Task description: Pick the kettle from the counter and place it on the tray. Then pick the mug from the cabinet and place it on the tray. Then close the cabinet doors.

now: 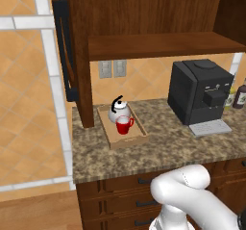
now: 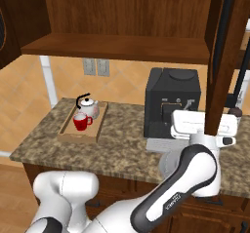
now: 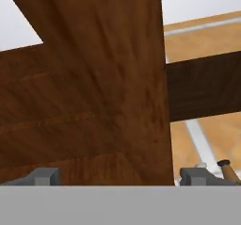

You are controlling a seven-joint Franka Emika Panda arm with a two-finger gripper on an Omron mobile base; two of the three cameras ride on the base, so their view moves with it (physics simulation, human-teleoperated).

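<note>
Nearest the hand camera, the gripper (image 3: 120, 176) has its two finger tips set wide apart, one at each lower corner, with nothing between them but a broad brown wooden face of the cabinet doors (image 3: 94, 87) close in front. In the right base view the gripper's white hand (image 2: 202, 125) sits against the edge of an open door (image 2: 222, 56) at the right end of the counter (image 2: 127, 144), beside the black coffee machine (image 2: 171, 103).

Tray (image 1: 122, 128): lies on the counter near its left end, just beside the cabinet's (image 1: 144, 17) left side panel. Kettle (image 1: 118, 110): stands upright on the back half of the tray, black handle arched over it. Mug (image 1: 124, 125): red, upright on the tray directly in front of the kettle, touching or nearly touching it; contact cannot be settled.

Left door (image 1: 65, 46): stands swung out, showing its black bar handle. Cabinet shelf (image 1: 163, 45): exposed. Two bottles (image 1: 239, 95) stand at the right back edge of the counter.
</note>
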